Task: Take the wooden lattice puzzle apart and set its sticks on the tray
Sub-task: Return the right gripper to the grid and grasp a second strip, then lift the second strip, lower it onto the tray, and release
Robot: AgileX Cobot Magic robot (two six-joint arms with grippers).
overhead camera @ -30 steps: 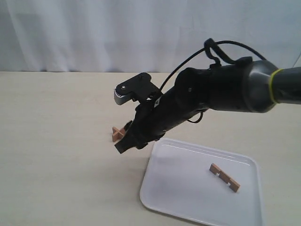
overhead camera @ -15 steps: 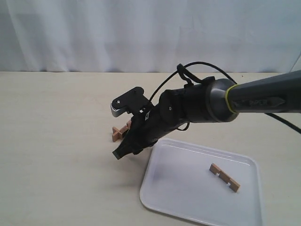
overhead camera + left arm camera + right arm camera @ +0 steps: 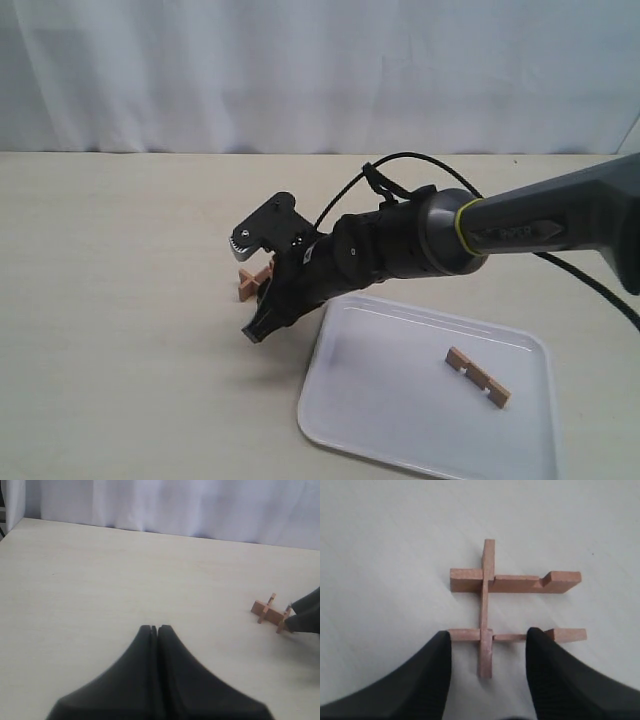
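Note:
The wooden lattice puzzle (image 3: 252, 280) lies on the table left of the tray (image 3: 400, 410); the right wrist view shows three sticks of it (image 3: 487, 600) still joined, two parallel bars crossed by one. One loose stick (image 3: 477, 377) lies on the tray. My right gripper (image 3: 258, 325) hangs low over the puzzle and is open (image 3: 490, 634), its fingers either side of the cross stick's near end and overlapping the nearer bar. My left gripper (image 3: 154, 628) is shut on nothing above bare table, well away from the puzzle (image 3: 270, 612).
A white curtain (image 3: 300, 70) closes off the far side of the table. The right arm's black body and cable (image 3: 400, 240) stretch across the tray's far left corner. Nothing else stands on the beige tabletop.
The right arm has dropped lower and stretched out flatter, bringing its open gripper down closer to the puzzle. The puzzle and the stick on the tray have not moved.

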